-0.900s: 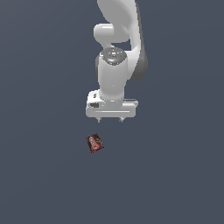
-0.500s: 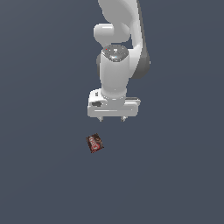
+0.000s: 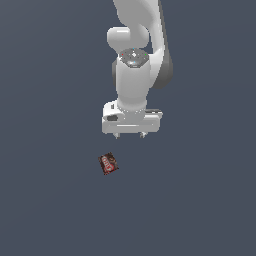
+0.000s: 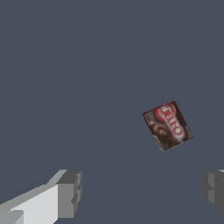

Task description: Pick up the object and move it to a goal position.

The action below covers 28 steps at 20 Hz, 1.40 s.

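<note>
Box position: small flat rectangular box, dark red-brown with red and white label print (image 3: 108, 163), lies flat on the plain dark grey-blue tabletop (image 3: 45, 200), turned at an angle to the frame edges. In the exterior view it sits below the white arm's tool (image 3: 130, 135) and toward the exterior view's left of it, near but clearly apart. Nothing else visible on the surface.

Tool state: fingers spread wide, nothing between them. Wrist view shows the two grey fingertips (image 4: 70, 192) far apart, with the box (image 4: 167, 125) ahead of them and not between them. No contact.

Step in hand (judgement): approach and alignment before the grasp. Task looks barely started; no goal marker can be made out in either view.

Notes for doing it well:
- Bring the tool over the box centre first, then descend; descending now would likely land one finger beside or on the box.
- Rotate the wrist so the fingers close across the box's short side; the box is skewed relative to the finger line.
- Box is thin and flat, so fingertips must reach almost to the tabletop or the pads may slip over its top edge.
- Keep the fingers spread until both straddle it.
</note>
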### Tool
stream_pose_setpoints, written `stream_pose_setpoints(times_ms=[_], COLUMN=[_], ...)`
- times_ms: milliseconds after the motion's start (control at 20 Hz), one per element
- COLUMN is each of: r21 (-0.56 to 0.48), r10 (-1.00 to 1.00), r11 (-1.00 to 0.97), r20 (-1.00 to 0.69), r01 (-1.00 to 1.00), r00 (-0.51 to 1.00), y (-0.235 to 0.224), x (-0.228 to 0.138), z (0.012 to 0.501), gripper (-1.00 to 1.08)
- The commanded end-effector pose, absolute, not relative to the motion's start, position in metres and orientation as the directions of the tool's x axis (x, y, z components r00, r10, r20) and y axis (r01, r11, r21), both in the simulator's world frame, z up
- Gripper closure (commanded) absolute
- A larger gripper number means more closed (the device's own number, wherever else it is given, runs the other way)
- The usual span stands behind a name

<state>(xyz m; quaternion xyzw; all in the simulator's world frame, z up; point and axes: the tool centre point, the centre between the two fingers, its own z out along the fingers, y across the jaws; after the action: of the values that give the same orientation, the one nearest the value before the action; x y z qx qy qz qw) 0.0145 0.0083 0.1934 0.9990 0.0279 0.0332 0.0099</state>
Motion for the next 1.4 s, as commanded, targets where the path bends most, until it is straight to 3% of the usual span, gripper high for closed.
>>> stream_pose_setpoints(times_ms=[0,1350], r21=[0.023,0.005], r10=[0.066,0.415], r11=[-0.998,-0.910], r20=[0.063,0.003], r01=[0.065,0.415], r00=[0.996,0.910], y=[0.006,-0.086], x=[0.016,0.048], z=[0.190,0.077], gripper=[-0.92,-0.92])
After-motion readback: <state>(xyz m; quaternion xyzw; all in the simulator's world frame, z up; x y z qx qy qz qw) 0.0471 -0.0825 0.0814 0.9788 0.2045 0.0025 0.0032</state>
